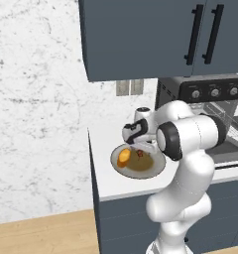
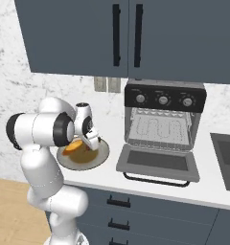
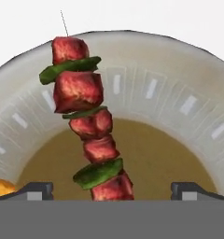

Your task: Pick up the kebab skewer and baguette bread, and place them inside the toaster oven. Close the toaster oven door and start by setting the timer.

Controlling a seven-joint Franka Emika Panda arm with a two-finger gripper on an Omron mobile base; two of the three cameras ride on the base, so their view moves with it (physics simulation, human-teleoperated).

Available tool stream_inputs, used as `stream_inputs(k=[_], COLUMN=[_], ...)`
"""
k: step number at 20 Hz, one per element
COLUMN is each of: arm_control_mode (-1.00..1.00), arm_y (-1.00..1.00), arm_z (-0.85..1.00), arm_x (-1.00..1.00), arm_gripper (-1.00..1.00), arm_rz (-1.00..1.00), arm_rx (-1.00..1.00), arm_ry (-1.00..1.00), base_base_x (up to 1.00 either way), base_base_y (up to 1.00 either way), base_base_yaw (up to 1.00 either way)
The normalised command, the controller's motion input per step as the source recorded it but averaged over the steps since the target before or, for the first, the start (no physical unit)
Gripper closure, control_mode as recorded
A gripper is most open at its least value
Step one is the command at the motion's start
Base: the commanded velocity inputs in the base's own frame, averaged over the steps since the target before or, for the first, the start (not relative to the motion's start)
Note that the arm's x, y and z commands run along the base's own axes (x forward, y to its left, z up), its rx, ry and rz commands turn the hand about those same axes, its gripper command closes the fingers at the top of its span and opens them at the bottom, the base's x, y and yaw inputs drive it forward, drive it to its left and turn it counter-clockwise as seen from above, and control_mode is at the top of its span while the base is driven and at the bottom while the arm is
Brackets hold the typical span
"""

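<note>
Closest to my hand camera lies the kebab skewer [image 3: 88, 126], red meat chunks and green pepper slices threaded on a thin stick, running from between my two fingertips [image 3: 35, 190] up across the grey plate [image 3: 179, 88] toward its rim; my jaws stand wide apart with nothing between them but the skewer's lower end, and an orange edge of the baguette bread [image 3: 1, 186] shows at the lower left. To do this well, I judge I should come straight down so the fingers straddle a meat chunk near the middle of the stick, then close across it rather than along it, so it does not tip when lifted. From the left base view, my gripper [image 1: 136, 144] hangs just above the plate [image 1: 158, 166] on the white counter [image 1: 103, 144], the baguette bread [image 1: 123, 158] lying on the plate's left side and the skewer [image 1: 140, 154] a small dark speck beside it. From the right base view, the toaster oven [image 2: 164, 117] stands well to the right of the plate [image 2: 100, 155], with the toaster oven door [image 2: 158, 162] dropped flat open and the wire rack [image 2: 159, 130] exposed, so the carry is a sideways sweep clear of the door's edge.
</note>
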Motion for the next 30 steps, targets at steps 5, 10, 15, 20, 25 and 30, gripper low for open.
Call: stream_inputs(k=[5, 10, 15, 20, 25, 30], arm_control_mode=[-1.0, -1.0, -1.0, -1.0, -1.0, -1.0], arm_y=[0.0, 0.0, -0.03, -0.29, -0.51, -0.31], arm_z=[-0.24, -0.22, -0.22, -0.31, 0.38, 1.0], arm_x=[0.27, 0.06, -0.01, -0.31, -0.49, -0.6], arm_gripper=[-1.0, -1.0, 1.0, 1.0, 1.0, 1.0], arm_rz=[-0.13, -0.12, -0.11, -0.09, 0.0, 0.17], arm_rx=[0.0, 0.0, 0.0, 0.0, 0.12, 0.18], arm_ry=[0.04, 0.04, 0.01, 0.0, -0.04, -0.05], base_base_x=[0.0, 0.0, 0.0, 0.0, 0.0, 0.0], base_base_y=[0.0, 0.0, 0.0, 0.0, 0.0, 0.0], base_base_yaw=[0.0, 0.0, 0.0, 0.0, 0.0, 0.0])
